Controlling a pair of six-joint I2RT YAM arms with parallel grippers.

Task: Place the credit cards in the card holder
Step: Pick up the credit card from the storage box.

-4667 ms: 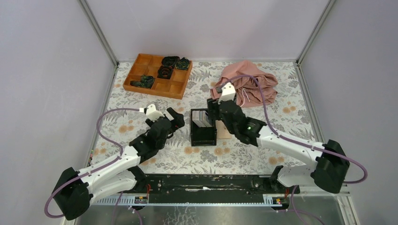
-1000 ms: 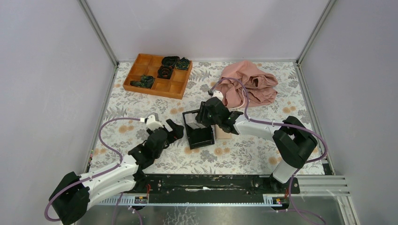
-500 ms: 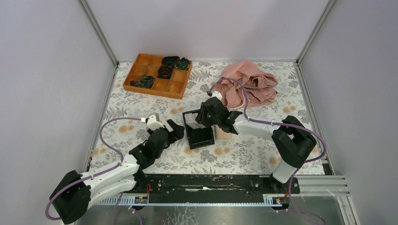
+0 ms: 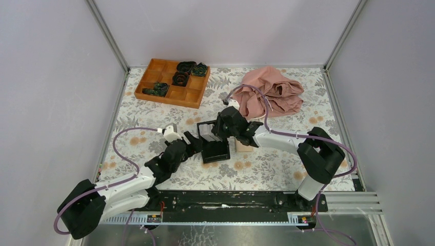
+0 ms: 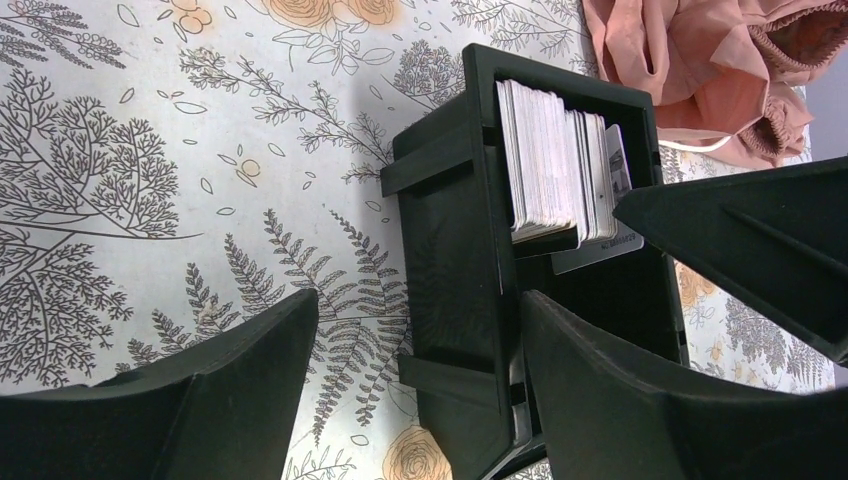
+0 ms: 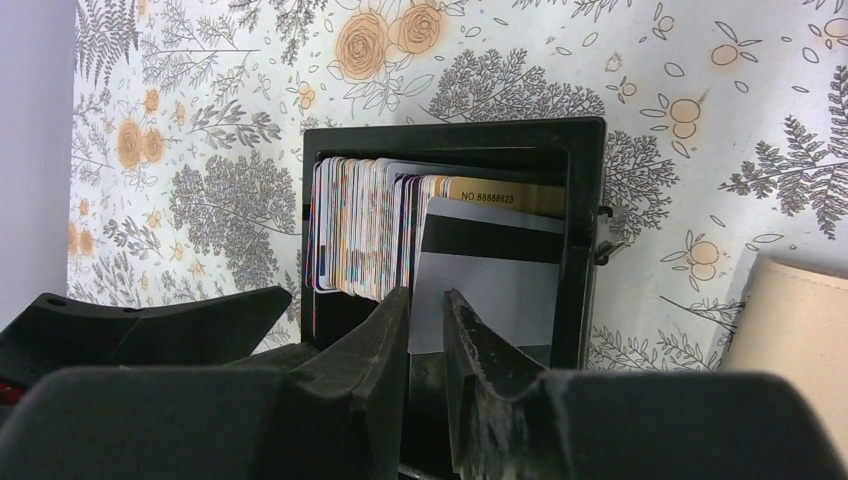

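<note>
Right jaws (image 6: 428,330) pinch grey card (image 6: 487,290) in black box (image 6: 585,210); left jaws (image 5: 415,385) wide, straddling box wall.

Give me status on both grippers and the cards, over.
Left gripper open, straddling the black box wall. Right gripper nearly closed around a grey card in the box, grip unconfirmed. Card holder beside box, no obstruction visible.

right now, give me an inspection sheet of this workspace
surface: floral-print table cover.
job's things: credit cards stacked upright in the black box; tan card holder flat beside the box.
clutter: orange tray with dark coiled items; pink cloth.
grippers: left tool open, straddling the box wall; right tool nearly closed around one grey card.
cables: purple cable looping off each arm.
surroundings: plain grey walls.
</note>
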